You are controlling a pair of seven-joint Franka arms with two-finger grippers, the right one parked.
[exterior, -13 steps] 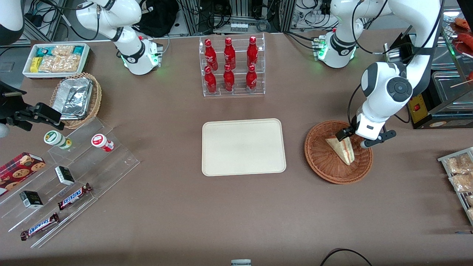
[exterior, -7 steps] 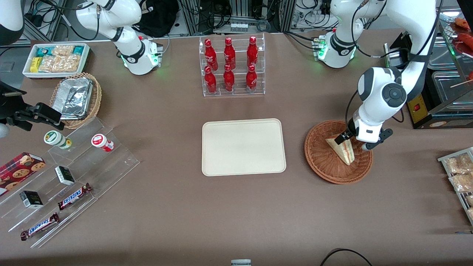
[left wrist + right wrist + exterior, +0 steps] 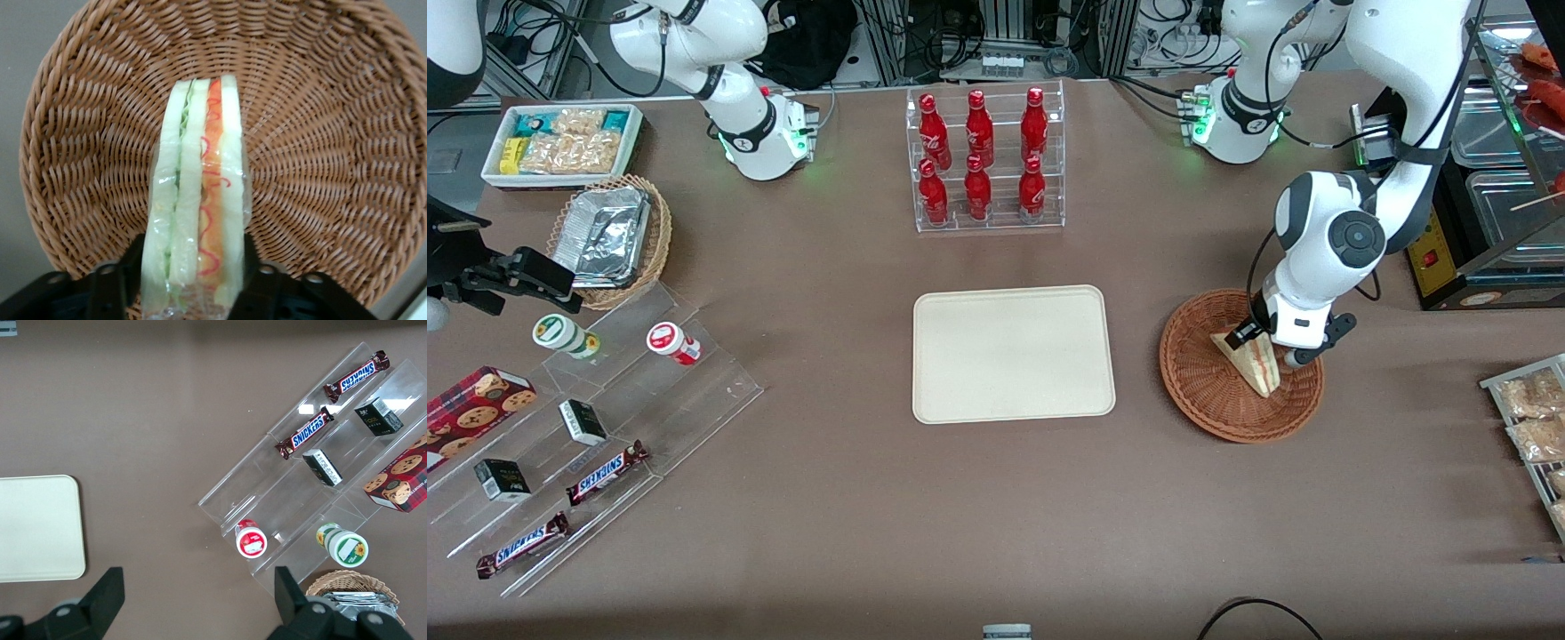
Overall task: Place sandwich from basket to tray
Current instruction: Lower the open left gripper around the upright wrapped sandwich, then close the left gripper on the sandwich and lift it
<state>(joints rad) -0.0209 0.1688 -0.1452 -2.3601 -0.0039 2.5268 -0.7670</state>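
The sandwich [image 3: 1256, 366], a wrapped white-bread wedge with green and red-orange filling, stands on edge in the reddish-brown wicker basket [image 3: 1199, 391]. My left gripper [image 3: 1261, 340] is low over the basket, at the sandwich's end farther from the front camera. In the left wrist view the gripper [image 3: 192, 275] is open, with one black finger [image 3: 132, 261] on each side of the sandwich [image 3: 197, 193], close against its wrap. The basket's weave [image 3: 333, 133] fills that view. The cream tray [image 3: 1014, 353] lies empty beside the basket, toward the parked arm; it also shows in the right wrist view [image 3: 37, 527].
A clear rack of red bottles [image 3: 983, 160] stands farther from the front camera than the tray. A black box and metal trays [image 3: 1485, 240] sit near the basket at the working arm's end. A rack of snack bags [image 3: 1534, 427] lies at that table edge.
My left gripper has come down and moved slightly toward the tray, so its fingers now straddle the sandwich's end. The sandwich and basket have not moved.
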